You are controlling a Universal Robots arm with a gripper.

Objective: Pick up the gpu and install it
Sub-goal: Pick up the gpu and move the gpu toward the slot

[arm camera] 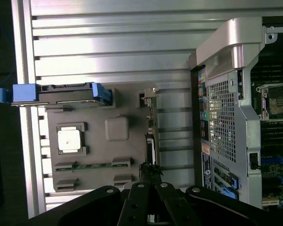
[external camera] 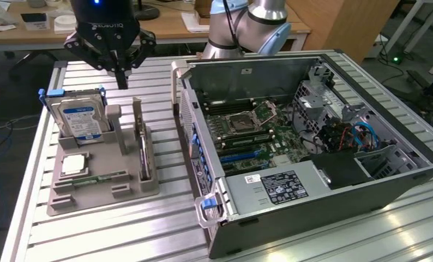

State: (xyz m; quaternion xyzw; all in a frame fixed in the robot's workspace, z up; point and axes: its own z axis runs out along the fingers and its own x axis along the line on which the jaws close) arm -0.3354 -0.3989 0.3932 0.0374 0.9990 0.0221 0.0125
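Note:
The gpu (external camera: 142, 143) stands on its edge in a slot of the beige holder tray (external camera: 100, 191), its pale bracket end pointing up. In the wrist view the gpu (arm camera: 151, 137) shows edge-on as a thin dark strip. My gripper (external camera: 122, 81) hangs above the tray's far end, a little to the exterior view's left of the card and well clear of it. Its fingers are shut together with nothing between them. In the wrist view the gripper (arm camera: 151, 178) has its fingertips meeting just over the card's near end.
The tray also holds a silver hard drive (external camera: 79, 117) with a blue label, a square processor (external camera: 74, 164) and a green memory stick (external camera: 100, 178). The open computer case (external camera: 391, 180) lies to the exterior view's right, its motherboard (external camera: 249, 136) exposed. Everything rests on a slatted metal table (external camera: 114, 234).

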